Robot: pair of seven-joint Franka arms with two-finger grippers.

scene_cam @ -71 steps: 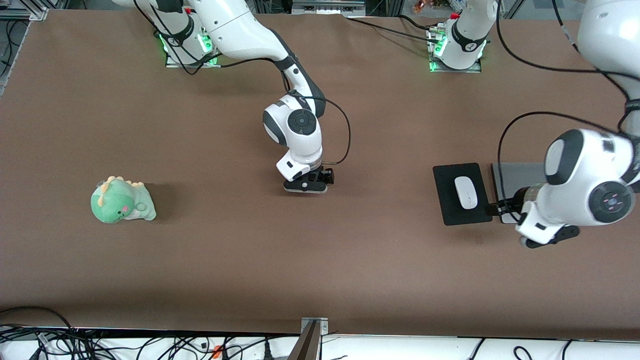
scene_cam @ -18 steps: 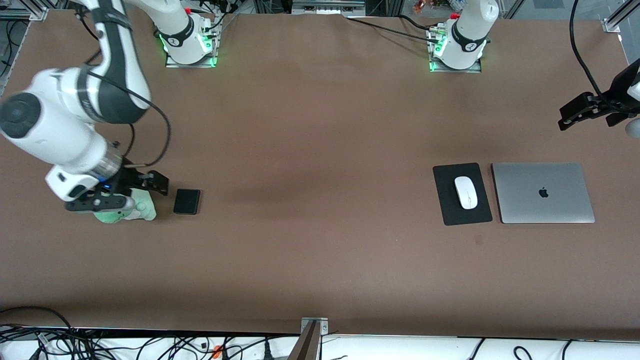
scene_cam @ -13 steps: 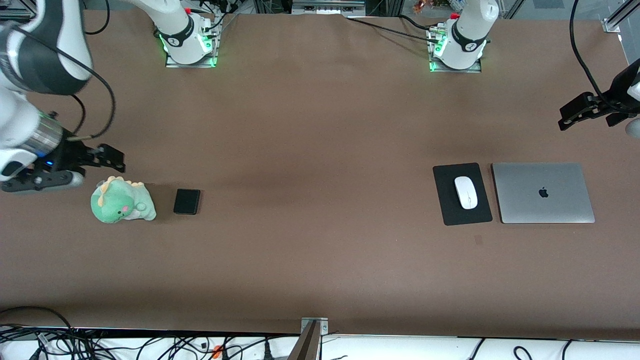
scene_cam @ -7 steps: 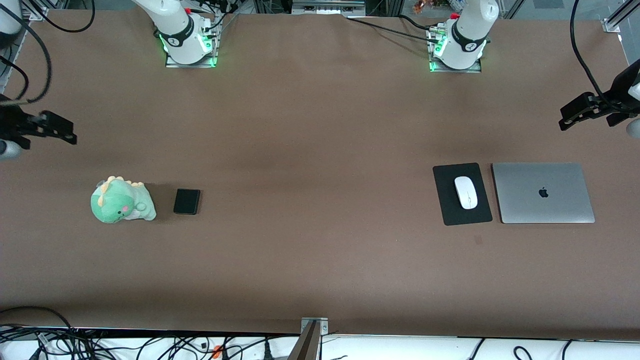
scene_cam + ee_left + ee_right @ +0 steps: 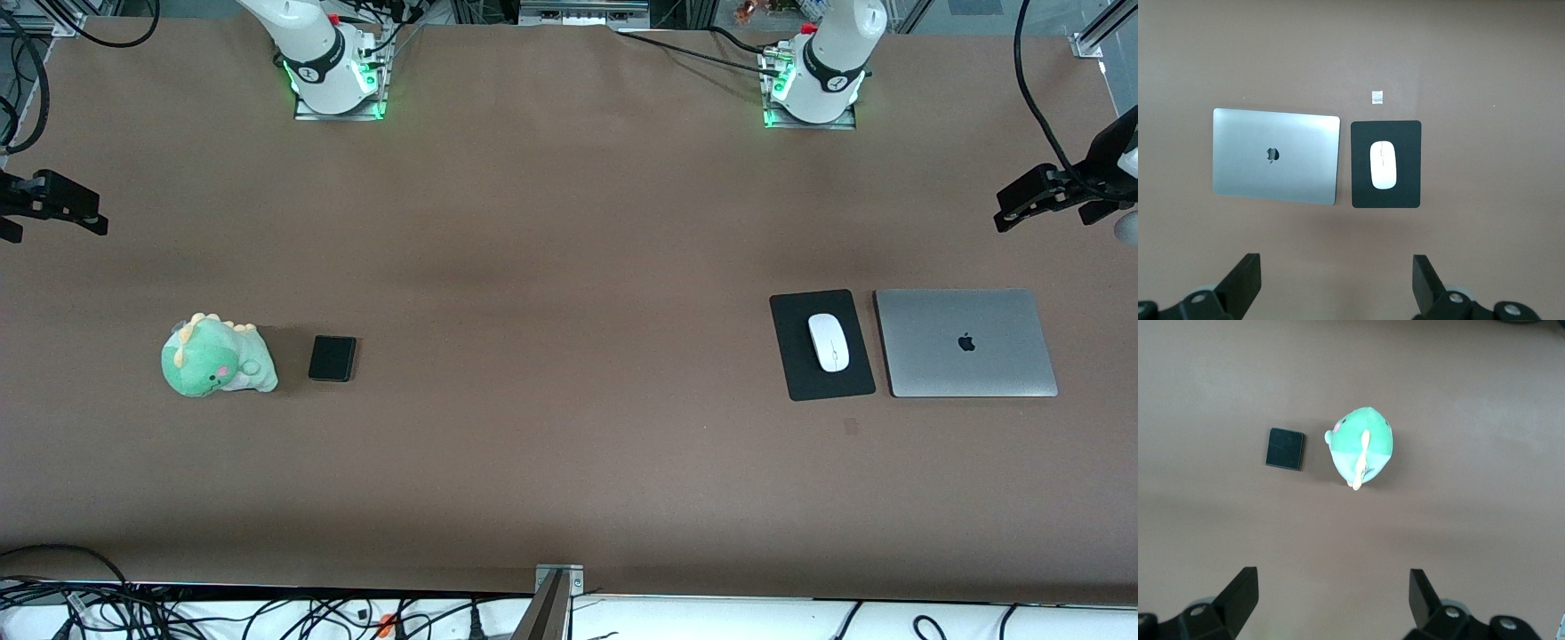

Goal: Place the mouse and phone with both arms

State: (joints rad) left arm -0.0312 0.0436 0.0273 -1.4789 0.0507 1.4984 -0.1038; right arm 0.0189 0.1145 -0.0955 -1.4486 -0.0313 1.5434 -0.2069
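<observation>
The white mouse (image 5: 828,342) lies on a black mouse pad (image 5: 821,384) toward the left arm's end of the table. It also shows in the left wrist view (image 5: 1383,165). The black phone (image 5: 332,358) lies flat beside a green dinosaur plush (image 5: 216,356) toward the right arm's end, and shows in the right wrist view (image 5: 1285,448). My left gripper (image 5: 1047,197) is raised at the table's edge, open and empty (image 5: 1336,283). My right gripper (image 5: 55,206) is raised at the other edge, open and empty (image 5: 1333,600).
A closed silver laptop (image 5: 965,342) lies beside the mouse pad, toward the left arm's end. A small tape mark (image 5: 851,427) sits on the brown table nearer the front camera than the pad. Cables hang along the front edge.
My right gripper has left the phone beside the plush and drawn up and away to the table's edge. My left gripper, earlier over the pad and laptop, has risen to its edge.
</observation>
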